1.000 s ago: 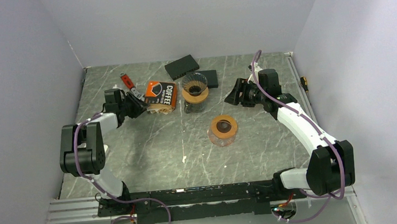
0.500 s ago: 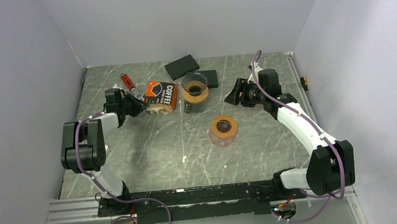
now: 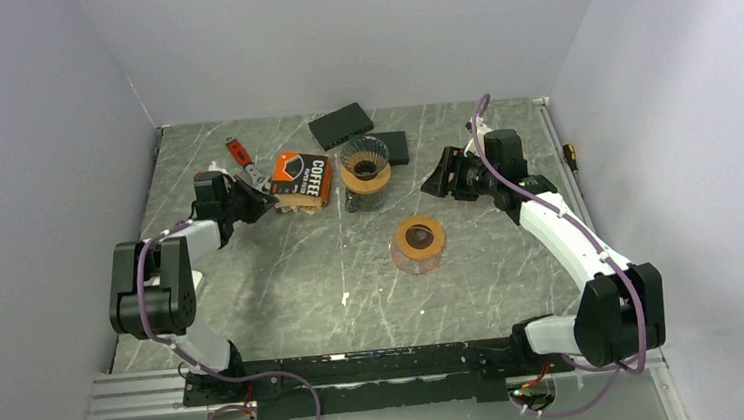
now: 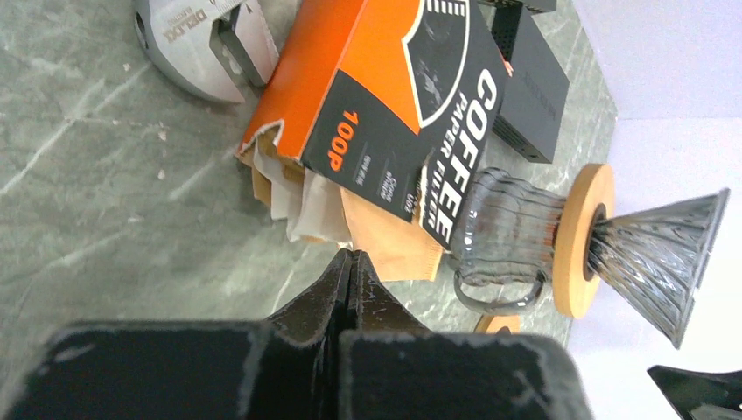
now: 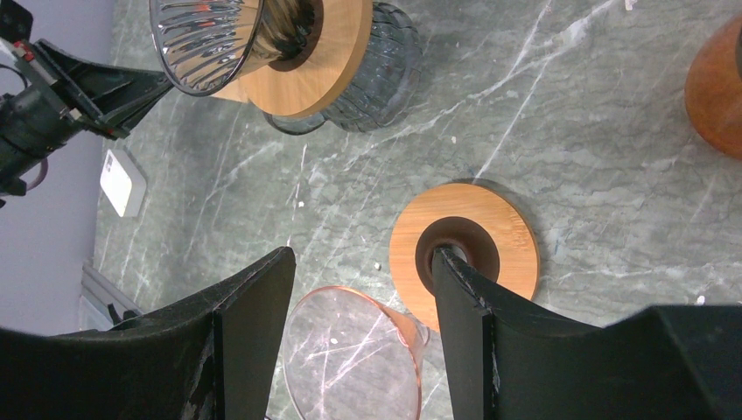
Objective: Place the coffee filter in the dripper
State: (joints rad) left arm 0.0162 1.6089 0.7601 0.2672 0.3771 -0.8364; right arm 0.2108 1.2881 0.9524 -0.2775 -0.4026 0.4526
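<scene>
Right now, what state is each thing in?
Filter box: lying flat, torn open.
Filters: spilling from box.
Left gripper: shut at the filters' edge; hold unclear.
Right gripper: open, empty.
Grey dripper: upright on glass cup, no filter.
Pink dripper: on table, orientation unclear, no filter.

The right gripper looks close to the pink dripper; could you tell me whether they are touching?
Apart. The top external view shows bare table between the right gripper and the pink dripper, and the gripper's jaws stand open.

The left arm reaches forward and low, the left pincer (image 4: 350, 262) with its jaws pressed together. The right arm stretches forward, bent inward, the right pincer (image 5: 363, 258) standing open.
</scene>
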